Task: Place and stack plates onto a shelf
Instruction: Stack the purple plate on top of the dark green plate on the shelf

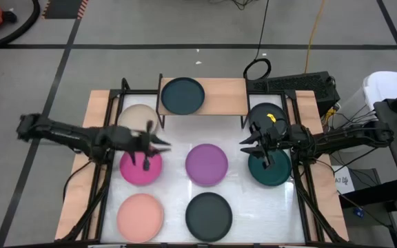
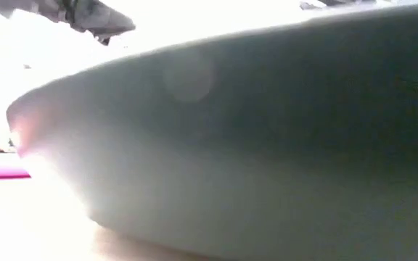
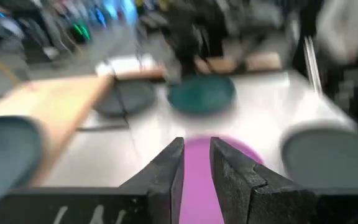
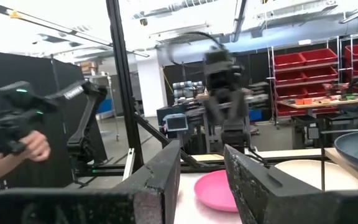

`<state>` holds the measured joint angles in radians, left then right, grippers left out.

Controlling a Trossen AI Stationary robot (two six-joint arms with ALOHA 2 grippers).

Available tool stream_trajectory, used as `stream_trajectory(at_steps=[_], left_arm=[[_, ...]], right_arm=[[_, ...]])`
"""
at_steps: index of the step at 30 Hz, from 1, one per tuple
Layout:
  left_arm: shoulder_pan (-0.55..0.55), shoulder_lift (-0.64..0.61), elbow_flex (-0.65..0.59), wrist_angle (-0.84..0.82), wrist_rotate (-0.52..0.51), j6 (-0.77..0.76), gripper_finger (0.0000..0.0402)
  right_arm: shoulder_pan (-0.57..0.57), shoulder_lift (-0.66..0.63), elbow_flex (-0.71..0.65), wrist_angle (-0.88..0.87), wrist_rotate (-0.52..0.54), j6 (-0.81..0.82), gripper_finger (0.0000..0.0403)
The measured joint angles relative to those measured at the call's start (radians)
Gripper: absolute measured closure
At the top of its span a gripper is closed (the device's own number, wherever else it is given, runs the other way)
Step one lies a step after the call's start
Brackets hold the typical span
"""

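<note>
- As seen from the high view, shelf (image 1: 216, 96) stands at the far edge of the white table (image 1: 178, 134) and carries one dark teal plate (image 1: 182, 96) on its left half; right half bare. Seven more plates lie on the table: beige plate (image 1: 135, 116), magenta plate (image 1: 142, 170), purple plate (image 1: 207, 164), salmon plate (image 1: 140, 214), near dark plate (image 1: 209, 214), black plate (image 1: 266, 115) and teal plate (image 1: 270, 170). Left gripper (image 1: 163, 143) hovers between beige and magenta plates, fingers spread a little, holding nothing. Right gripper (image 1: 245, 145) hovers at the inner edges of black and teal plates, fingers spread, also empty.
- From the low view, filled almost wholly by the rim of one dark plate (image 2: 267, 145) close to the lens; sliver of magenta plate (image 2: 2, 172) at the left. Nothing of the fingers readable.
- From the left wrist view, own fingers (image 3: 169, 171) narrowly parted over the purple plate (image 3: 197, 180), with nothing between them.
- From the right wrist view, own fingers (image 4: 160, 174) parted partway and empty; magenta plate (image 4: 219, 186) beyond, left arm (image 4: 225, 99) facing; a person's hand (image 4: 33, 146) far off in the room.
- Judged step: reach for the next plate, neither gripper committed. Next move calls for lowering onto a plate rim, pinching the edge, lifting clear, and setting down on the shelf or stacking on the plate already there.
</note>
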<state>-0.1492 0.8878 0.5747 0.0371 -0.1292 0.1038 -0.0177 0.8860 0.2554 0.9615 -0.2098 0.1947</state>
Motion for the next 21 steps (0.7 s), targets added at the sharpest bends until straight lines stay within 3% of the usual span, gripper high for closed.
stream_trajectory(at_steps=[4,9,15,21], left_arm=[[-0.161,0.255,0.195,-0.163,-0.149,0.074,0.0321],[-0.266,0.541,0.320,-0.226,-0.294,0.215,0.0321],[-0.291,0.775,0.380,-0.228,-0.369,0.307,0.0321],[-0.253,0.889,0.385,-0.218,-0.335,0.317,0.0321]], right_arm=[[0.000,0.000,0.000,0.008,-0.001,0.002,0.0294],[0.000,0.000,0.000,0.007,-0.002,0.015,0.0294],[0.000,0.000,0.000,-0.002,-0.004,0.030,0.0294],[0.000,0.000,0.000,-0.006,-0.004,0.029,0.0294]])
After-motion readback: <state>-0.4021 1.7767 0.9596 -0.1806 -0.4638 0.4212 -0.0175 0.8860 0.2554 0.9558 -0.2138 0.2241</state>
